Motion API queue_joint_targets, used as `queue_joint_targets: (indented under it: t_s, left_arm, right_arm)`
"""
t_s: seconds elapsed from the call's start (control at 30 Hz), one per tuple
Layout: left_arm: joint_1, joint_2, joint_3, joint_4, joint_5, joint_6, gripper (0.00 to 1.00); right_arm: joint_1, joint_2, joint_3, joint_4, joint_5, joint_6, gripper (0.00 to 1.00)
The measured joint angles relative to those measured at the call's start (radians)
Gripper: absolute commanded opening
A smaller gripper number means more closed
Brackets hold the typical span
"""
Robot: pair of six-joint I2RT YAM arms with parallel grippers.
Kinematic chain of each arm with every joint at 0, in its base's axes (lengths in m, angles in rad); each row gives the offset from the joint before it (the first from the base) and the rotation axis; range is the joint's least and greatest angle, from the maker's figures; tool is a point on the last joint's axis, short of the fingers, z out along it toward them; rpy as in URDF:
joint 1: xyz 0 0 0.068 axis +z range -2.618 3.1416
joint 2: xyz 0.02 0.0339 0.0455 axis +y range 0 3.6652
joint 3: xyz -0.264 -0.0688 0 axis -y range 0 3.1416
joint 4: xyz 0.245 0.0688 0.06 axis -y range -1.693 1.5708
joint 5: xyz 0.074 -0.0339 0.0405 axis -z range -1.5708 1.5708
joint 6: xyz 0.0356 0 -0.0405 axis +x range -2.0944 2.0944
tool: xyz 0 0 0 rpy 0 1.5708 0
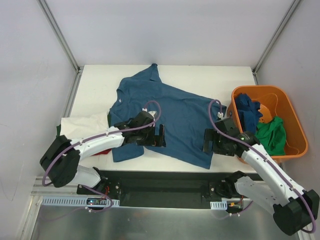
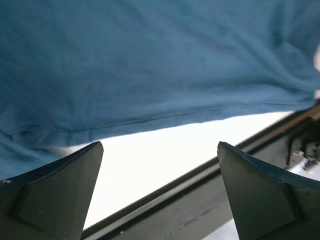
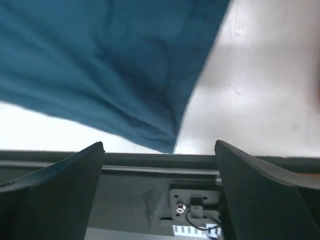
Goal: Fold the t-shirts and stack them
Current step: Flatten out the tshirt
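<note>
On the white table, a blue t-shirt lies spread out. Collar is toward the far left, one sleeve points to the far edge, and the hem runs along the right side. Fabric mostly flat with some wrinkles. The other sleeve lies flat at the near left, beside the left arm.

Left gripper: low over the near side edge of the blue t-shirt, left of its middle. In the left wrist view the fingers are spread wide with nothing between them. The side edge lies just beyond the tips. A bare strip of table separates the side edge from the black rail.

Right gripper: at the near-right corner of the same shirt. In the right wrist view the fingers are spread wide and empty. The shirt's corner ends just short of the table edge, roughly between the two tips. Neither gripper's tips touch the cloth.

White t-shirt: flat at the left side of the table, meeting the blue one's left side and passing under the left arm. Which of the two lies on top, cannot tell.

Red fabric: a small patch showing below the left arm near the table's near edge. Too little is visible to tell its shape.

Orange basket: at the right edge of the table, just beside the right arm. It holds a dark blue t-shirt, heaped at the far-left rim, and a green t-shirt in the near part. The two touch.
</note>
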State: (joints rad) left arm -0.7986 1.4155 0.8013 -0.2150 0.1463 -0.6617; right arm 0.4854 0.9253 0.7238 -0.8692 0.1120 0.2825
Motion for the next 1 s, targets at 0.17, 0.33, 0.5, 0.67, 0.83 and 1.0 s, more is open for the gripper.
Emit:
queue_joint_targets:
  t_s: [0.17,0.33,0.5,0.67,0.83,1.0]
  left_arm:
    - [-0.001,-0.101,0.006,-0.018,-0.011,0.013,0.99]
    - [0.0,-0.13,0.025,-0.06,-0.101,0.023,0.99]
    - [0.002,-0.122,0.03,-0.09,-0.166,0.023,0.99]
    - [0.002,-0.013,0.113,-0.106,-0.177,0.023,0.99]
    - [0.002,0.107,0.19,-0.084,-0.139,0.024,0.99]
    - [0.002,0.175,0.204,-0.049,-0.093,0.026,0.99]
  right_arm:
    - [0.004,-0.048,-0.004,0.087,-0.155,-0.014,0.96]
    - [0.008,0.098,0.009,0.172,-0.175,-0.014,0.97]
    - [0.009,0.325,0.154,0.189,-0.064,-0.022,0.97]
    - [-0.019,0.578,0.406,0.181,0.084,-0.031,0.97]
    - [-0.105,0.772,0.601,0.169,0.181,-0.032,0.99]
    - [-0.175,0.945,0.79,0.119,0.272,-0.032,0.89]
